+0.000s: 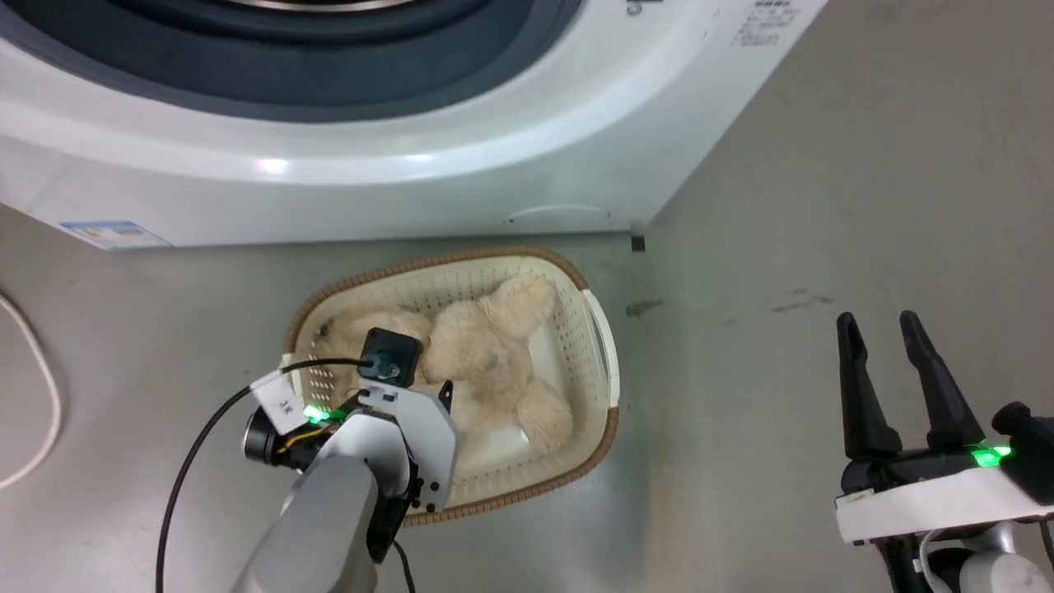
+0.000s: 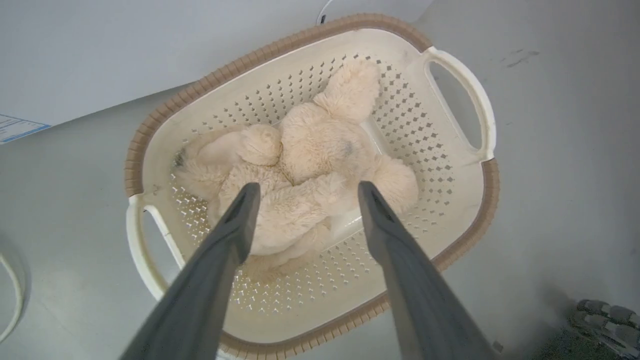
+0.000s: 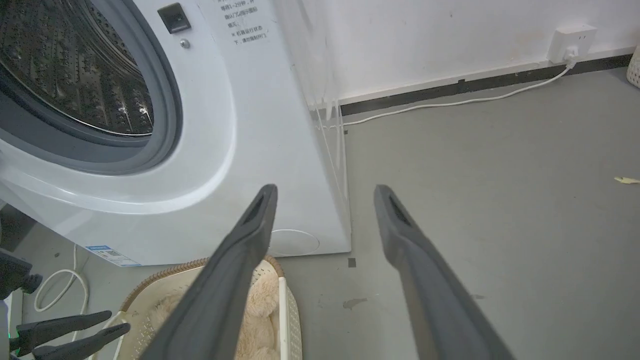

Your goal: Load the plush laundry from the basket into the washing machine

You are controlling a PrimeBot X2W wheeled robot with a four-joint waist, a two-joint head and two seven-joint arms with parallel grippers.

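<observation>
The cream plush laundry lies curled in the oval basket, which stands on the floor just before the white washing machine. My left gripper hangs open above the basket, fingers straddling the plush laundry without touching it. In the head view my left wrist covers the basket's near left part. My right gripper stands open over bare floor to the right, holding nothing. In the right wrist view this gripper points past the washing machine, whose steel drum lies open.
A white cable loops on the floor at the left. Along the back wall another cable runs to a socket. A small scrap lies on the grey floor at the right. The left gripper's fingers show beside the basket.
</observation>
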